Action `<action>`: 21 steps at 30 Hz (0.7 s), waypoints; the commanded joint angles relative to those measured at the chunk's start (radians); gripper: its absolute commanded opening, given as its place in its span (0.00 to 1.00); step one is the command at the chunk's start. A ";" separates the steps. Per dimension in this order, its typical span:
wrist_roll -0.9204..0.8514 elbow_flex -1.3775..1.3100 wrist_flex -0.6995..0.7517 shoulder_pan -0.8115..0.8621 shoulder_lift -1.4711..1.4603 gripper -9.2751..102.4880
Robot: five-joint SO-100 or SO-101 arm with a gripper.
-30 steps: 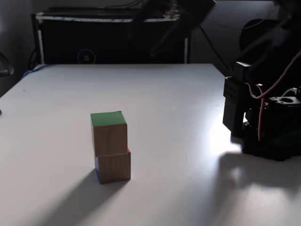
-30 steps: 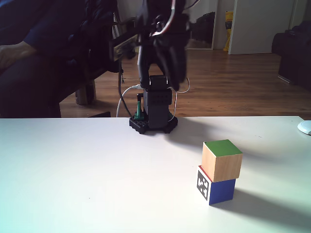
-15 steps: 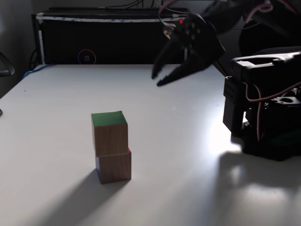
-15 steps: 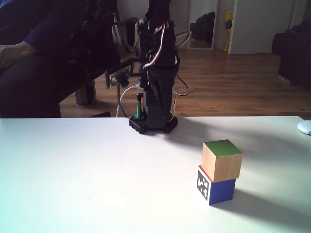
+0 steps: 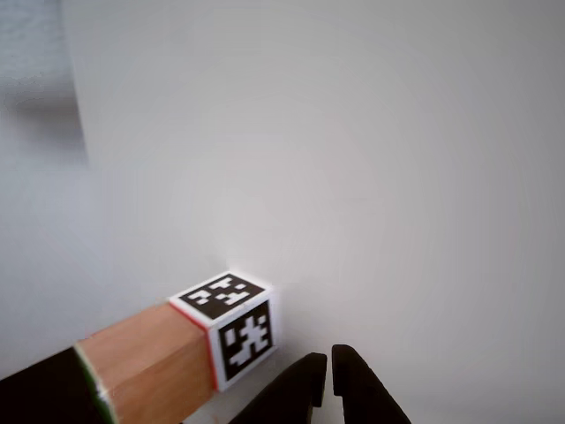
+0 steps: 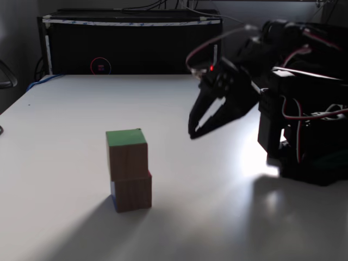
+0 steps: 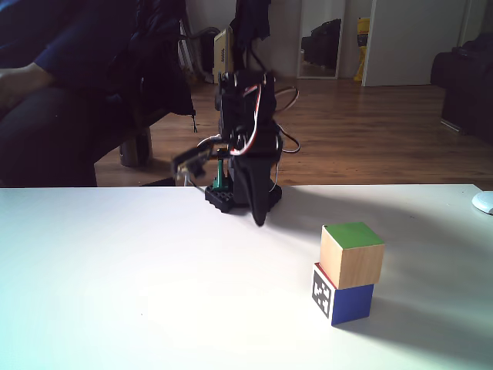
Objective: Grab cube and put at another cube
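The cube [image 6: 128, 157], light wood with a green top, rests on another cube [image 6: 132, 193] near the table's front left. In another fixed view the cube [image 7: 352, 253] sits on another cube [image 7: 322, 291], whose face carries a black-and-white marker beside a blue side. The other view shows the stack sideways: the cube [image 5: 150, 362] against another cube [image 5: 231, 322]. My gripper [image 6: 192, 133] hangs shut and empty, tips pointing down just above the table, well to the right of the stack. It also appears before the arm base [image 7: 258, 220] and at the picture's bottom edge [image 5: 327, 358].
The arm's base [image 6: 310, 147] stands at the table's right side. A black cabinet [image 6: 130, 46] runs behind the far edge. A seated person [image 7: 46, 92] is behind the table, and a white object [image 7: 484, 202] lies at its right edge.
The gripper has come down from high over the far side to just above the table near the base, and its open fingers have shut. The stack has not moved.
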 commanded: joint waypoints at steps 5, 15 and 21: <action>-0.014 0.049 -0.023 0.025 0.006 0.08; -0.037 0.029 0.069 0.025 0.006 0.08; -0.031 0.029 0.069 0.021 0.006 0.08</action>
